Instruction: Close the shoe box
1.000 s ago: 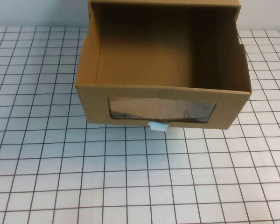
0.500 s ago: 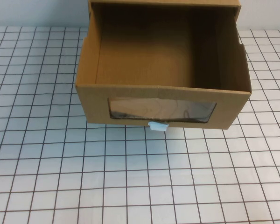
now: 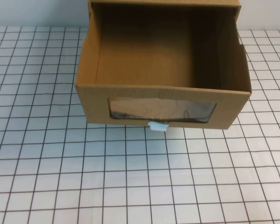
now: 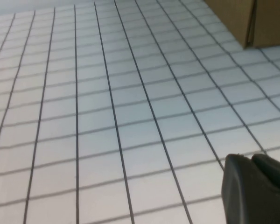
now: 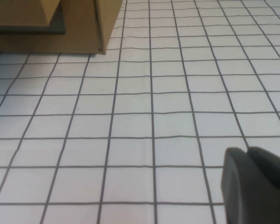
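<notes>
Cardboard shoe box (image 3: 163, 88) open (drawer out), left pincer (image 4: 256, 189), right pincer (image 5: 256, 184) well apart

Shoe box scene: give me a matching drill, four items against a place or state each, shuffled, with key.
Items:
1. shoe box
2. pull tab
3. window
4. left gripper and right gripper

States:
A. dark clear plastic, set in the front panel
B. off the box, above the gridded table, outside the high view
C. drawer pulled out, nothing inside
D. white, at the front's bottom edge

Pairs: 1-C, 2-D, 3-A, 4-B
</notes>
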